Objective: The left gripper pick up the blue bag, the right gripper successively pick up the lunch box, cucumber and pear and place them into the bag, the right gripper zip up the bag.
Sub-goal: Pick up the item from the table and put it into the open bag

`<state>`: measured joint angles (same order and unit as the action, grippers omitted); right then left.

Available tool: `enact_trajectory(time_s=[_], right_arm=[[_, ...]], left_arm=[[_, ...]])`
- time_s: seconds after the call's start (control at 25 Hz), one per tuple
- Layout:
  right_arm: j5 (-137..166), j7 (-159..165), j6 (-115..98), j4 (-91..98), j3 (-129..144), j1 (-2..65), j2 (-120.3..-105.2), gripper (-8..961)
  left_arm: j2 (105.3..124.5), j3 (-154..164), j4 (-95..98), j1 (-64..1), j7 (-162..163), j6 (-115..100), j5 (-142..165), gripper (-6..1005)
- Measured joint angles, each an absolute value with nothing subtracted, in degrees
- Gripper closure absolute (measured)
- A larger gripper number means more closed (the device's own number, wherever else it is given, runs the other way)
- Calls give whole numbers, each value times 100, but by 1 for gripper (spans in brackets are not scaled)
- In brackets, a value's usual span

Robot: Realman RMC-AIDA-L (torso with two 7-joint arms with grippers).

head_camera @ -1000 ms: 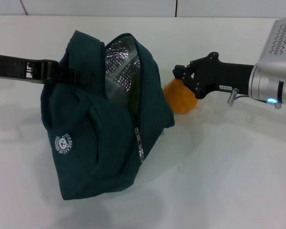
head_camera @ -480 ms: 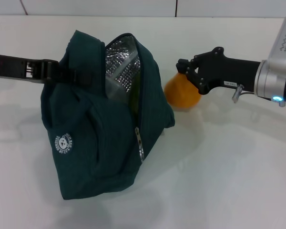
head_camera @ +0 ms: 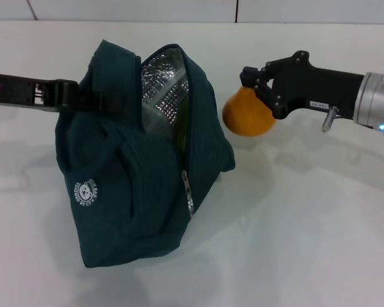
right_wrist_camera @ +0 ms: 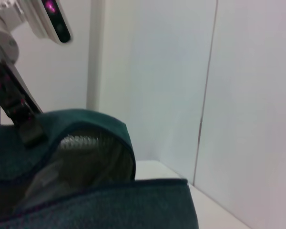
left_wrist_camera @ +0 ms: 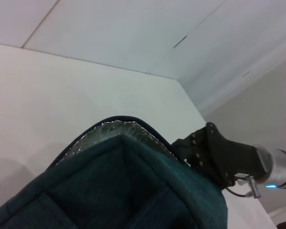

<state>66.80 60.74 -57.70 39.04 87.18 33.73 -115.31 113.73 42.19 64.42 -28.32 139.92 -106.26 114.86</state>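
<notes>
A bare test space of the lab kind. A plain white matte tabletop (head_camera: 307,243) spreads under both arms, and beyond the black two-finger claws stand smooth white wall panels (right_wrist_camera: 171,71) split by thin dark vertical seams (right_wrist_camera: 207,90). Above the left claw the wrist view shows the same pale panelling (left_wrist_camera: 133,28) meeting the table's far edge.

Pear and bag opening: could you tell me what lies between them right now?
The bag's side wall: the head view shows it between the pear, held by the right gripper, and the blue bag's opening.
</notes>
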Motion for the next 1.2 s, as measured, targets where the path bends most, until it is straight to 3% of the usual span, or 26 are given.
enact_trajectory(time_s=[0.8,1.2], right_arm=[[6669,6484,-6689,4984,8217,3102,-11517,935],[6316,6557,-6978,5153,8250,3485,-11584,935]], left_arm=[[11376,4219,6438,-2791,13992,-10626,11485,955],[11396,4218,6418,-2786,13920,-10622,11486,955]])
